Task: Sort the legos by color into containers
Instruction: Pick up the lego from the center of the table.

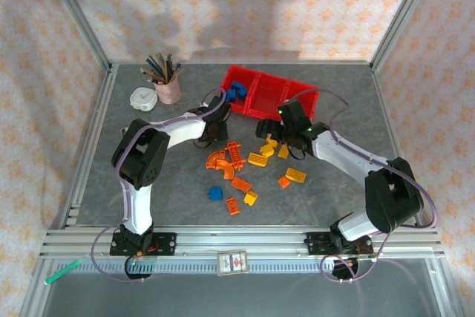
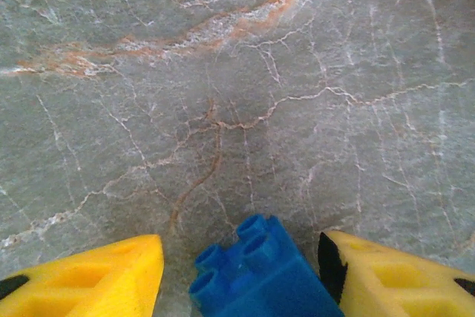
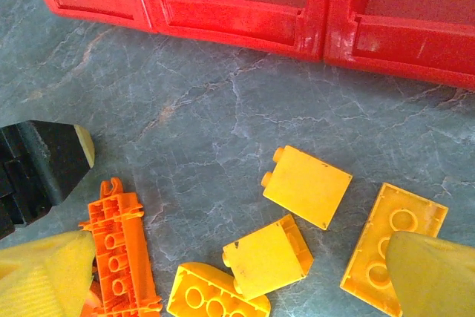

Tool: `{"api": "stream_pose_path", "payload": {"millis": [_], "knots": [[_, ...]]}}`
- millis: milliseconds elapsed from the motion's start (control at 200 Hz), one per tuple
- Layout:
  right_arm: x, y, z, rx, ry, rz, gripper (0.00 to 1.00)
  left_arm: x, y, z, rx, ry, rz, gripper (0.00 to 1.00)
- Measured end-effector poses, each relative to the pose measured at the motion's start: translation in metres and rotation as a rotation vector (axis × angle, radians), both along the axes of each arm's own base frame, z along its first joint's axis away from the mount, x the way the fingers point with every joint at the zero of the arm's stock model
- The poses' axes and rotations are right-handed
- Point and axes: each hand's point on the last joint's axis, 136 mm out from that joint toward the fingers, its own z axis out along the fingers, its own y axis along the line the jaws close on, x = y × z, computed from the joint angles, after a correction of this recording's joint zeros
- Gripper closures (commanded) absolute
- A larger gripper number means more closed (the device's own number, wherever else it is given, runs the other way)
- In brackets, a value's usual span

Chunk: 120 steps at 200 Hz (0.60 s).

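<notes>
Left gripper (image 2: pixel 241 241): low over the grey marbled bench (image 2: pixel 223 72). A blue brick (image 2: pixel 260 276) sits between its two yellow fingers (image 2: pixel 89 280). The right finger looks to be against the brick, with a thin gap at the left one. Cannot tell whether the brick is actually clamped or lifted.

Right gripper (image 3: pixel 241 246): jaws spread wide, holding nothing. It hangs over a cluster of yellow legos (image 3: pixel 306 185) just in front of the containers (image 3: pixel 230 20).
- Below it lie two yellow blocks, a yellow plate (image 3: pixel 390 217) partly under the right finger, and a rounded yellow piece (image 3: pixel 211 296).
- An orange plate (image 3: pixel 119 254) lies beside the left finger.

Containers, top view (image 1: pixel 297 93): a red row of three compartments at the far side of the bench, set at an angle. The leftmost compartment holds blue pieces (image 1: pixel 236 93).

Loose pieces, top view, lying between the two arms:
- curved orange piece (image 1: pixel 217 161)
- more orange and yellow bricks scattered toward the near edge
- one blue piece (image 1: pixel 215 193), lying apart

A pink pencil cup (image 1: pixel 168 90) and a white dish (image 1: pixel 143 99) stand left of the containers.
</notes>
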Motion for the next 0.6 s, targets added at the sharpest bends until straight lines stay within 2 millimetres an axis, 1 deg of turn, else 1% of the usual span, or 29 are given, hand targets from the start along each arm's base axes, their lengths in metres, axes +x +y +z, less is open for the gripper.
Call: {"api": "stream_pose_path", "payload": {"millis": [275, 450, 546, 601], "knots": [[0.0, 0.0, -0.011, -0.019, 0.023, 0.007, 0.0, 0.006, 0.0, 0.0, 0.011, -0.012, 0.009, 0.41], [0.0, 0.0, -0.011, -0.022, 0.021, 0.011, 0.0, 0.008, 0.001, -0.001, 0.022, -0.012, 0.013, 0.45], [0.0, 0.0, -0.011, -0.022, 0.02, 0.011, 0.0, 0.009, 0.001, -0.001, 0.025, -0.014, 0.013, 0.5], [0.0, 0.0, -0.011, -0.022, 0.02, 0.011, 0.0, 0.01, 0.001, -0.001, 0.026, -0.015, 0.015, 0.51]]}}
